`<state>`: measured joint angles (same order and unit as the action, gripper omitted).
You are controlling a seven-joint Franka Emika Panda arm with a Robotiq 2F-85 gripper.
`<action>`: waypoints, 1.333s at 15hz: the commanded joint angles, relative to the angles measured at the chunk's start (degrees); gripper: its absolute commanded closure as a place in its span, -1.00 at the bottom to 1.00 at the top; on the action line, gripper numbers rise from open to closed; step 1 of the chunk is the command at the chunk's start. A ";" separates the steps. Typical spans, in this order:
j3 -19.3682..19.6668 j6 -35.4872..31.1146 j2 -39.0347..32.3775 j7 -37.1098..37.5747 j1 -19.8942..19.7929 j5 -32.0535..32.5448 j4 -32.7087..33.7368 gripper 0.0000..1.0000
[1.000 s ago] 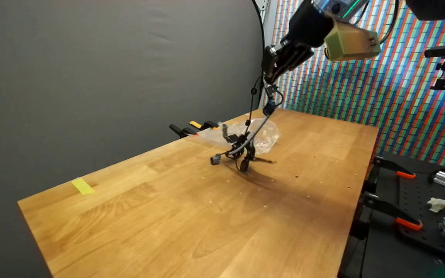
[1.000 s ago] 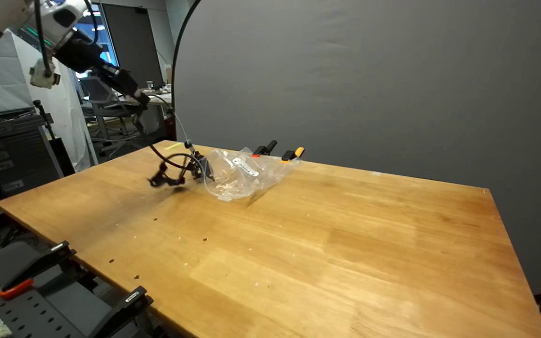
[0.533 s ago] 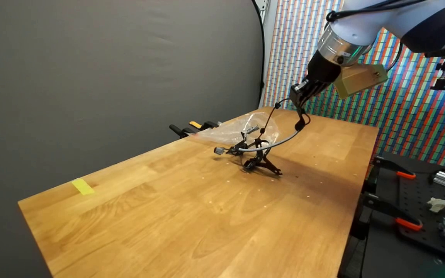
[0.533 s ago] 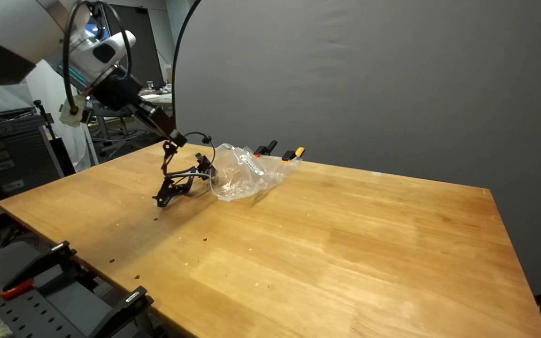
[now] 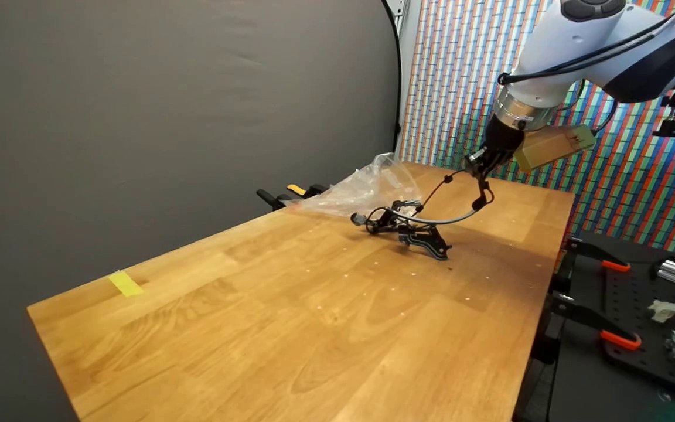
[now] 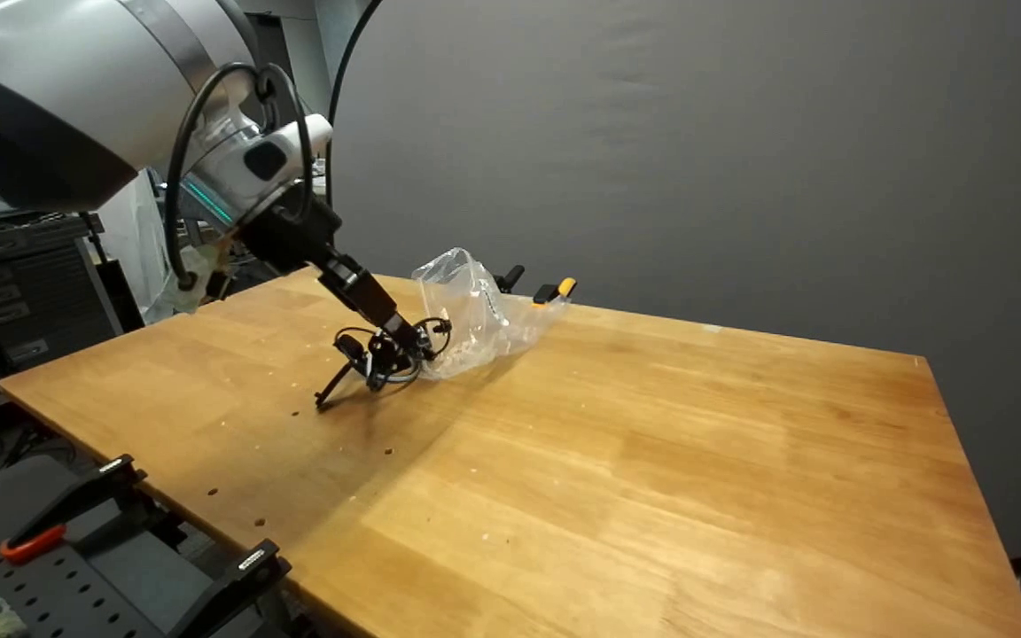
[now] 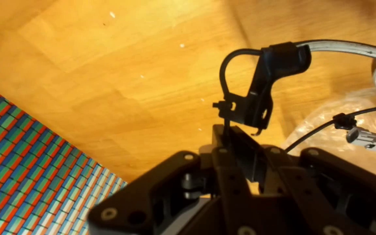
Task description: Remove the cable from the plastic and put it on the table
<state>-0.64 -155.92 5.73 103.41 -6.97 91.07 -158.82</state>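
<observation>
The cable (image 5: pixel 443 222) is a grey and black harness with black brackets and connectors. It also shows in an exterior view (image 6: pixel 377 368) and in the wrist view (image 7: pixel 341 46). My gripper (image 5: pixel 481 174) is shut on a thin black part of it, beside a black clip; the fingers show in the wrist view (image 7: pixel 228 132) and low in an exterior view (image 6: pixel 413 344). The lower brackets hang at or just over the wooden table (image 5: pixel 244 328); contact is hard to tell. The clear plastic bag (image 5: pixel 361 190) stands partly raised beside the cable, also in an exterior view (image 6: pixel 466 301).
Black and orange clamps (image 6: pixel 553 291) sit at the table's back edge by the bag. Clamps with orange grips (image 5: pixel 619 339) are at the side edge. Yellow tape (image 5: pixel 126 282) is on a far part of the table. A grey screen (image 6: pixel 697 177) stands behind.
The gripper has come down and to the right in both exterior views, still holding the cable. The cable hangs lower and has shifted right. The bag's near edge has risen.
</observation>
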 commanded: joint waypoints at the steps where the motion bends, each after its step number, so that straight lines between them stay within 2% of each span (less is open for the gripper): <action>1: 2.46 0.41 -0.92 3.96 -2.64 5.77 0.01 0.32; 2: 3.02 0.56 -0.98 4.76 -3.19 6.96 0.02 0.31; 6: 3.51 -0.72 0.54 6.00 -3.60 6.93 0.20 -0.28; 8: 2.75 -1.19 1.77 6.26 -2.91 5.39 0.58 -0.59; 9: 2.35 -1.51 2.25 5.68 -2.63 3.18 0.84 -0.77; 11: 2.01 -3.56 3.02 4.75 -2.11 -1.78 1.20 -1.00; 15: 1.18 -8.76 4.37 4.11 0.34 -9.93 1.64 -1.00; 17: 1.21 -10.56 4.02 1.62 2.41 -16.13 1.71 -1.00; 20: 0.90 -7.42 5.77 -1.76 6.95 -25.53 1.34 -1.00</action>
<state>0.38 -165.29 8.88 105.88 -3.52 73.54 -157.08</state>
